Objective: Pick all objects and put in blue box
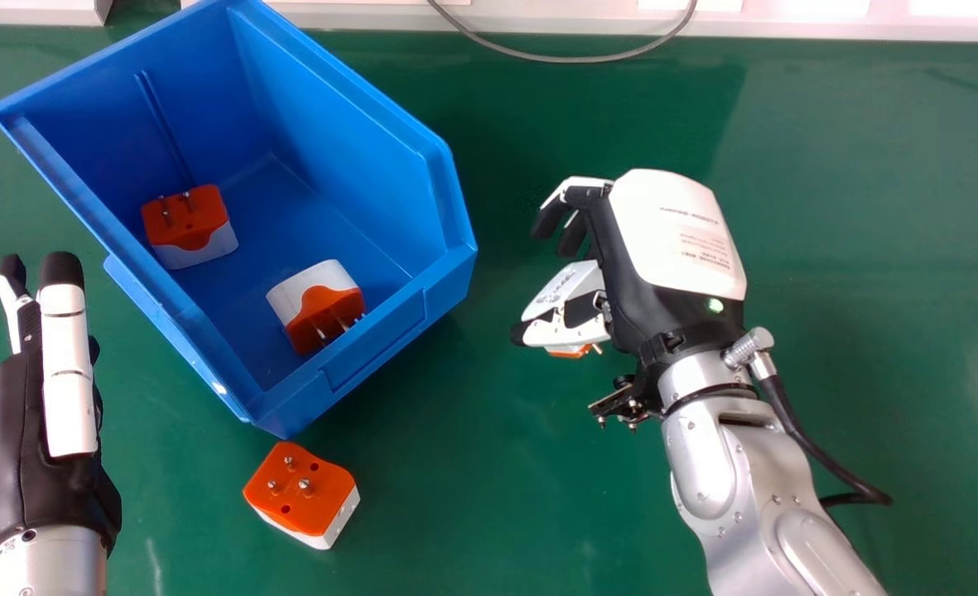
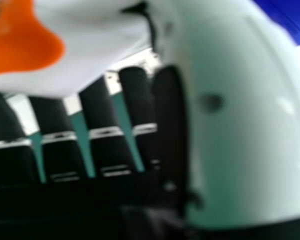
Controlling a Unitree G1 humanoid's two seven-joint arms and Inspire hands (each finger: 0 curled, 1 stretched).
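The right hand [image 1: 677, 232] is closed on an adapter [image 1: 569, 287], partly hidden by its grip. A cable [image 1: 571, 59] is looped over the green tabletop [image 1: 472, 497].

The left hand [image 1: 25, 447] is held straight-fingered at the head view's left; the right hand [image 1: 671, 240] is extended from the lower right, fingers bent.

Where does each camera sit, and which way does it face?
Head view: on the robot's head, looking forward and down at the blue box and green table; shows left hand, right hand and right silver forearm.
Right hand view: at the right hand, looking along its fingers and thumb at the held adapter.
Shared: right hand, held adapter, probably the box.
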